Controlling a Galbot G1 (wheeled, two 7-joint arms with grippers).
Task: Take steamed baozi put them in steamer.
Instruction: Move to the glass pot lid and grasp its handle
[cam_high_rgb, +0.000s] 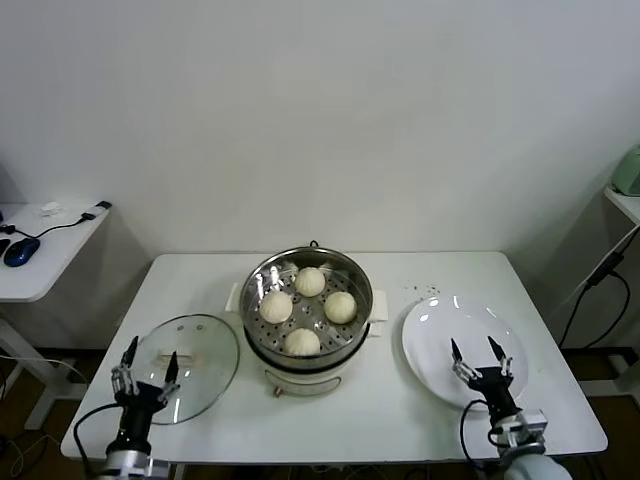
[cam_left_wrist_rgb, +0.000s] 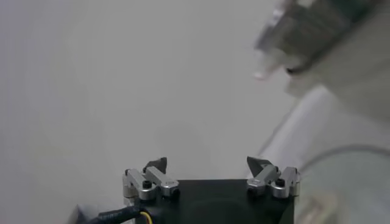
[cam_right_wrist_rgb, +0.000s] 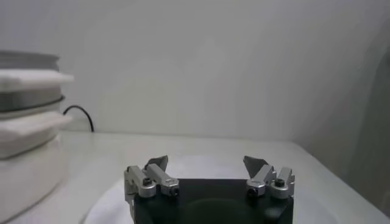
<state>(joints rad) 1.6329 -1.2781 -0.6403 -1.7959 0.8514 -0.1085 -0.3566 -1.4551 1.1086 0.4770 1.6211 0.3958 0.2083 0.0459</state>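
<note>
Four cream-white baozi lie on the perforated tray inside the steel steamer at the table's middle. My left gripper is open and empty at the table's front left, over the glass lid. My right gripper is open and empty at the front right, over the white plate. In the right wrist view my open gripper shows with the steamer's side off to one side. In the left wrist view my gripper is open with nothing between the fingers.
The empty white plate sits right of the steamer. The glass lid lies flat left of it. A side table with a blue mouse stands at the far left. A black cable hangs at the right.
</note>
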